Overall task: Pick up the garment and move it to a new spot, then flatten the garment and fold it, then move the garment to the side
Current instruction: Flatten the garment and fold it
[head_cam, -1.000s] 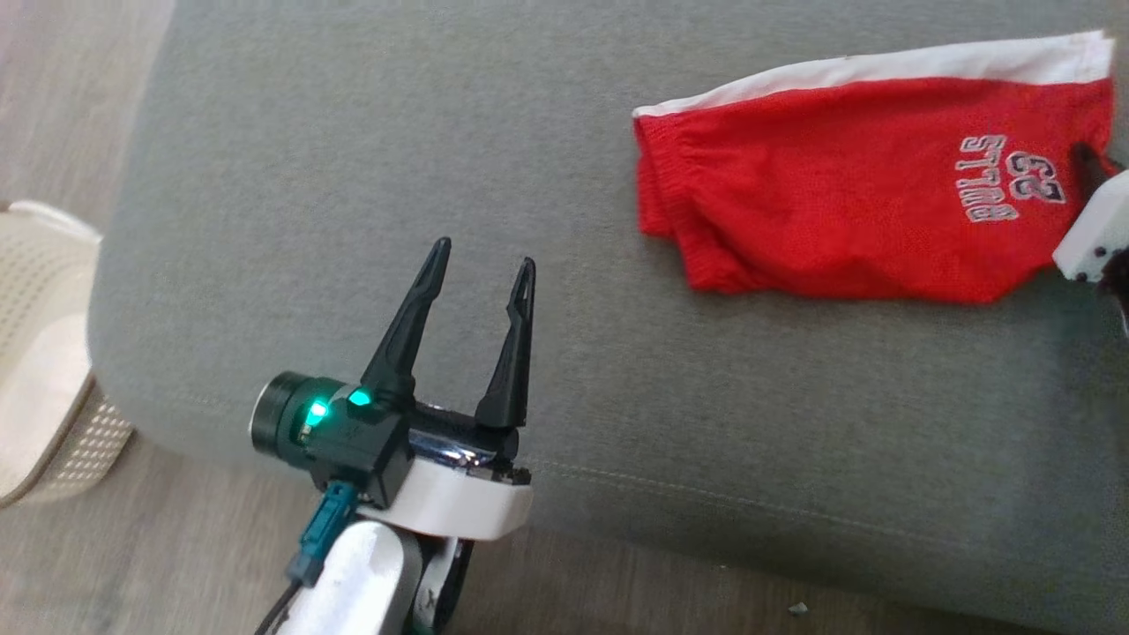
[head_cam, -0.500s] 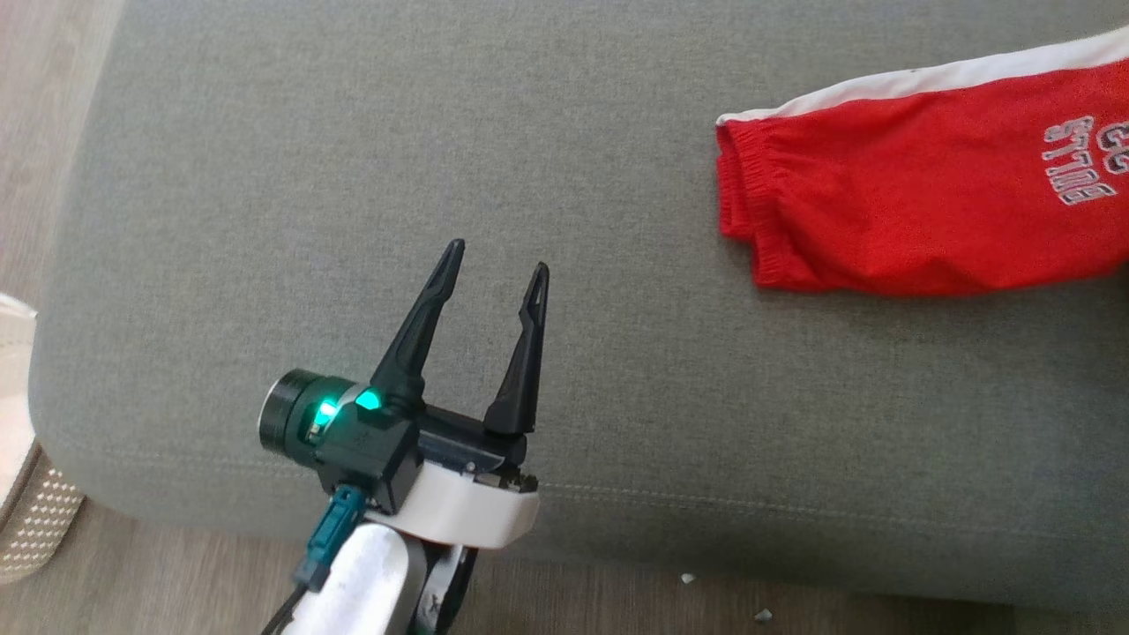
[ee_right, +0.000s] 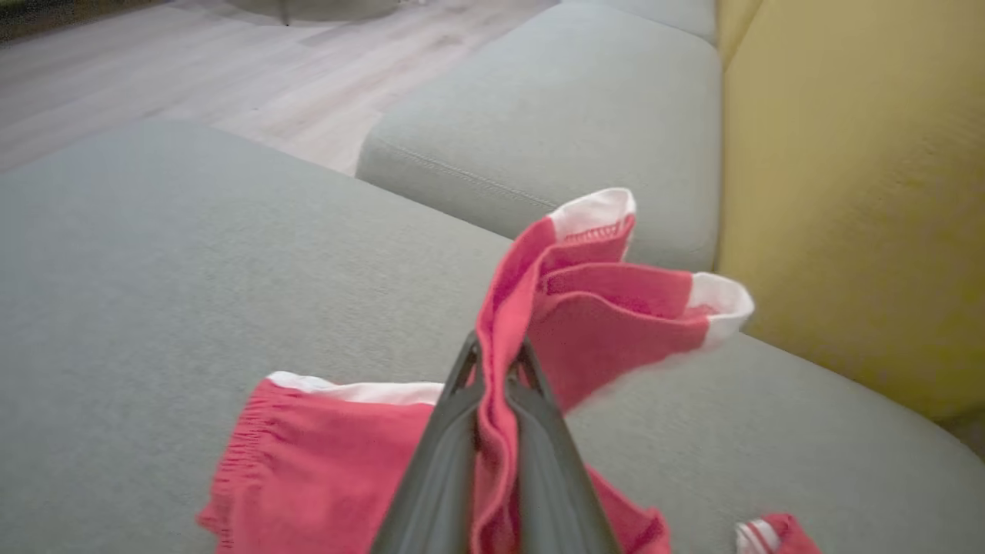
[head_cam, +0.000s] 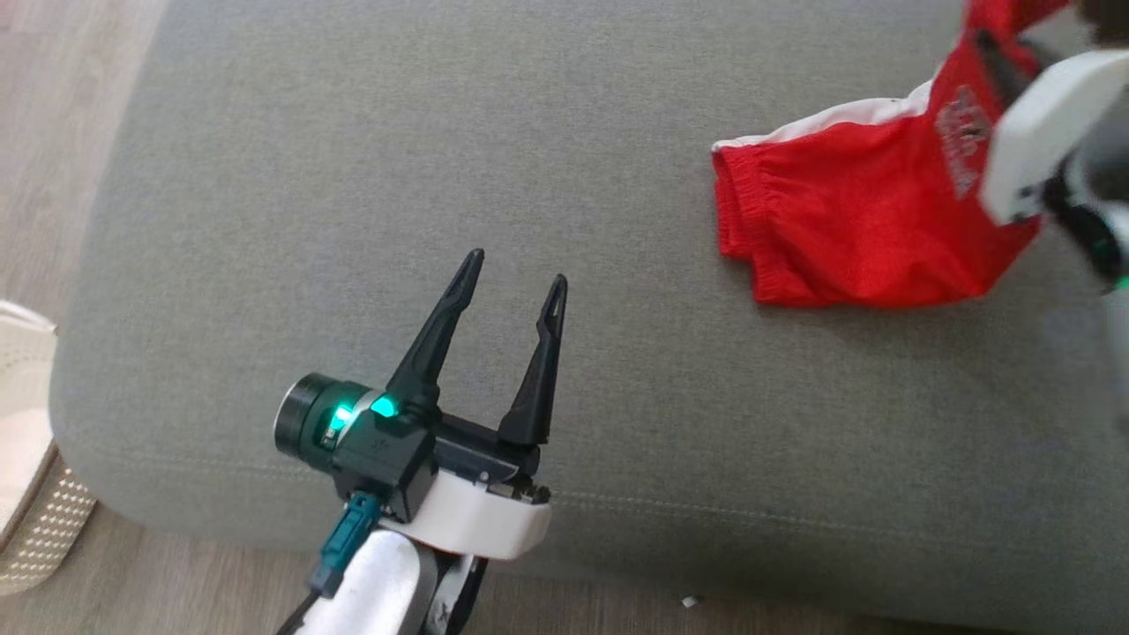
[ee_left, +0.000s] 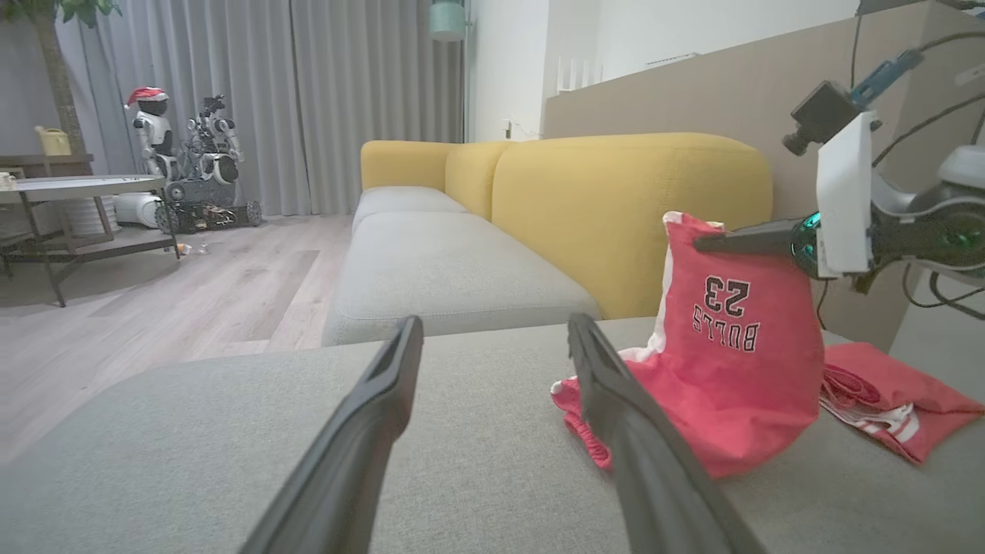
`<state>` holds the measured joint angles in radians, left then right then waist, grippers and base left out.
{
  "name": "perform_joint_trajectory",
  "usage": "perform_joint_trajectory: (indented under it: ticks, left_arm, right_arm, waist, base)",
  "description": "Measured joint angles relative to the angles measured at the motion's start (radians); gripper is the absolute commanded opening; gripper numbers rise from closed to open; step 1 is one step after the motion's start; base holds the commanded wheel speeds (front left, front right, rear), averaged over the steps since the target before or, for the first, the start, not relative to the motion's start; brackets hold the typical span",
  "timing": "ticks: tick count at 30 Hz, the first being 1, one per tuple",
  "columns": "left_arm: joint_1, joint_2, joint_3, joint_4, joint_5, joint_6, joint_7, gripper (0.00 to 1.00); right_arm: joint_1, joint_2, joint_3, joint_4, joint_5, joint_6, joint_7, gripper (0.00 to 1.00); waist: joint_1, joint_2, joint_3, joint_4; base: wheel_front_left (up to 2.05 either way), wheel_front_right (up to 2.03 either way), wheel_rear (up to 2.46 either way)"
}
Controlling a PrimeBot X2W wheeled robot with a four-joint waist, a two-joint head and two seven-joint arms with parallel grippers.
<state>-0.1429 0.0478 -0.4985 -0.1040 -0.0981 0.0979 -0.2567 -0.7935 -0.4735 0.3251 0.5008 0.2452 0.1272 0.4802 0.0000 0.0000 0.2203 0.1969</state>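
— Two grippers are showing over the grey cushion (head_cam: 529,132) from the head. Which one is holding the shorts (head_cam: 847,220)?

— The right gripper (head_cam: 992,55), far right, is pinching their lettered end and holding it up. The gathered elastic end is lying on the woven cushion, pointing toward the left gripper (head_cam: 519,268). That one is hanging wide open, gripping nothing, well apart from them.

— And from the left wrist?

— The shorts (ee_left: 731,385) are standing up like a limp red flag, ahead and to the right of the open fingers, with their lower end resting on the cushion. Another red cloth (ee_left: 893,400) is lying just beyond them.

— From the right wrist?

— The right gripper (ee_right: 499,350) is sitting shut on a fold of thin, soft knit, with white trim flopping past the tips. I'm guessing the carry is going leftward, along the shorts' long axis, over the elastic half, with the right arm doing the work.
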Motion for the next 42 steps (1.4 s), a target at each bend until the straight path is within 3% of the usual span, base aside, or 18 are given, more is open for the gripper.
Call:
perform_joint_trajectory:
  ticks: [11, 12, 13, 21, 27, 32, 36, 42]
  left_arm:
    - [0.000, 0.000, -0.006, -0.004, -0.001, 0.018, 0.000, 1.00]
    - [0.001, 0.000, -0.006, -0.004, -0.001, 0.018, 0.000, 1.00]
    - [0.001, 0.000, -0.006, -0.003, -0.002, 0.019, 0.000, 1.00]
    - [0.024, 0.000, 0.003, 0.012, -0.002, 0.027, 0.000, 1.00]
    - [0.057, 0.000, 0.053, 0.013, 0.000, 0.032, 0.000, 1.00]
    - [0.094, 0.001, 0.099, 0.021, -0.001, 0.034, 0.000, 1.00]
    - [0.151, 0.001, 0.150, 0.044, 0.002, 0.036, 0.000, 1.00]
    - [0.236, 0.008, 0.193, 0.054, 0.028, 0.034, 0.000, 1.00]
  right_arm:
    - [0.097, 0.119, 0.097, -0.025, 0.010, 0.000, 0.035, 0.00]
    - [0.097, 0.129, 0.093, -0.018, 0.010, 0.000, 0.031, 0.42]
    - [0.097, 0.141, 0.086, -0.008, 0.010, 0.000, 0.021, 1.00]
    - [0.145, 0.190, -0.016, -0.019, 0.027, 0.000, -0.095, 1.00]
    - [0.261, 0.177, -0.214, -0.137, -0.015, 0.000, -0.326, 1.00]
    - [0.426, 0.198, -0.240, -0.174, -0.079, 0.000, -0.540, 1.00]
    - [0.561, 0.261, -0.241, -0.178, -0.098, 0.000, -0.693, 1.00]
    - [0.721, 0.331, -0.226, -0.215, -0.134, 0.000, -0.730, 1.00]
  waist:
    - [0.0000, 0.0000, -0.002, 0.066]
    - [0.0000, 0.0000, -0.001, 0.072]
    - [0.0000, 0.0000, 0.000, 0.077]
    - [0.0000, 0.0000, -0.012, 0.084]
    - [0.0000, 0.0000, -0.041, 0.032]
    - [0.0000, 0.0000, -0.080, -0.004]
    - [0.0000, 0.0000, -0.121, -0.032]
    - [0.0000, 0.0000, -0.198, -0.061]
  base:
    - [0.00, 0.00, 0.00]
    - [0.00, 0.00, 0.00]
    - [0.00, 0.00, 0.00]
    - [0.00, 0.00, 0.00]
    - [0.00, 0.00, 0.00]
    - [0.00, 0.00, 0.00]
    - [0.00, 0.00, 0.00]
    - [0.00, 0.00, 0.00]
